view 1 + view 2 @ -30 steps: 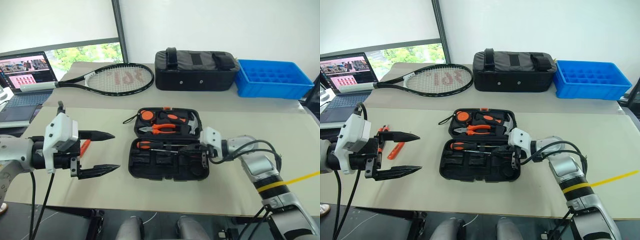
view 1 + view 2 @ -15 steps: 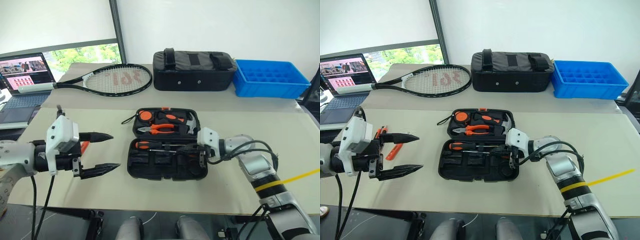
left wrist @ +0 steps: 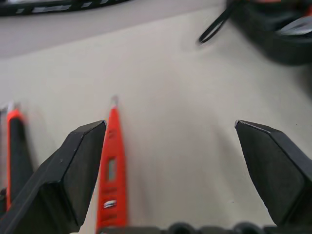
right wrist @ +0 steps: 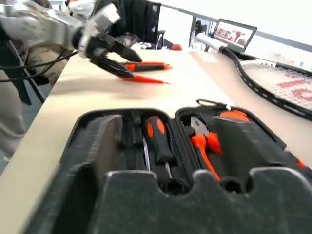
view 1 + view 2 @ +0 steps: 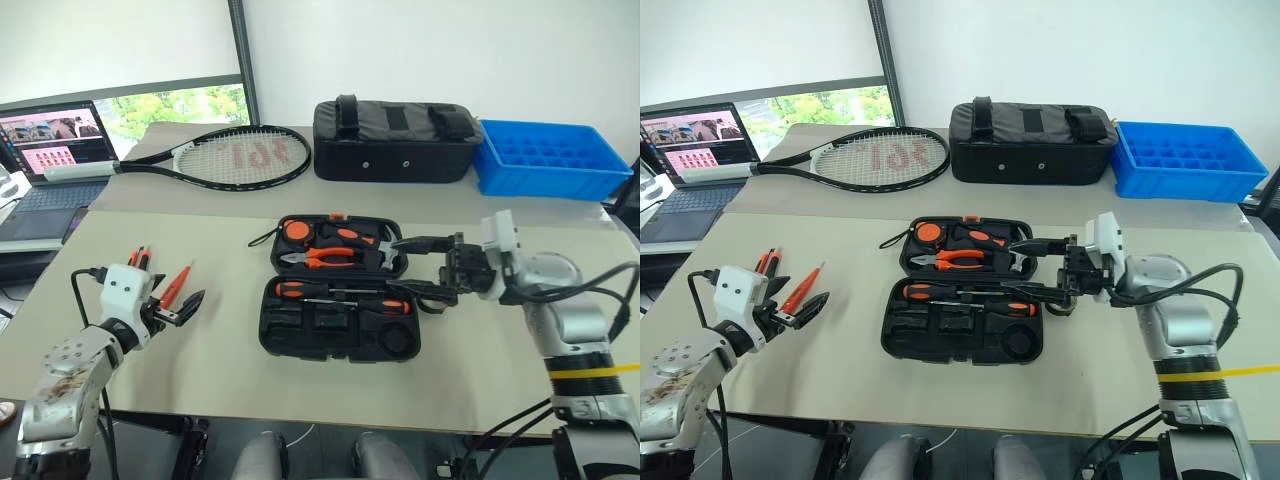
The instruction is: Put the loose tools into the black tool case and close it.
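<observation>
The right pincer (image 5: pixel 425 268) has just let go and lifted: a moment back it was pressed together low at the case's right edge, at about three o'clock of the lower half, and now its two black fingers stand spread wide, pointing level across the open tool case (image 5: pixel 335 335) and hanging above the seam between its halves. It grips nothing. A black-and-orange screwdriver (image 5: pixel 340 291) lies in the top slot of the near half with a second one (image 5: pixel 385 306) just beside it, so I judge the right arm has finished seating a tool and is backing clear.

The left pincer (image 5: pixel 178 310) has dropped from mid-air down to the table at about nine o'clock from the case, well apart from it. Its fingers are spread too, empty, and in the left wrist view the slim orange tester (image 3: pixel 109 165) lies between them, close against one finger (image 3: pixel 63 180). More loose tools (image 5: pixel 140 258) lie at eleven o'clock from that pincer, just beyond it.

The case itself sits open and flat in the middle of the table, pliers (image 5: pixel 318 257) in its far half, the racket (image 5: pixel 235 157) and fabric bag (image 5: pixel 395 140) at twelve o'clock behind it. To my eye the next thing is closing on the tester; the lid stays up until the left-hand pile is cleared.
</observation>
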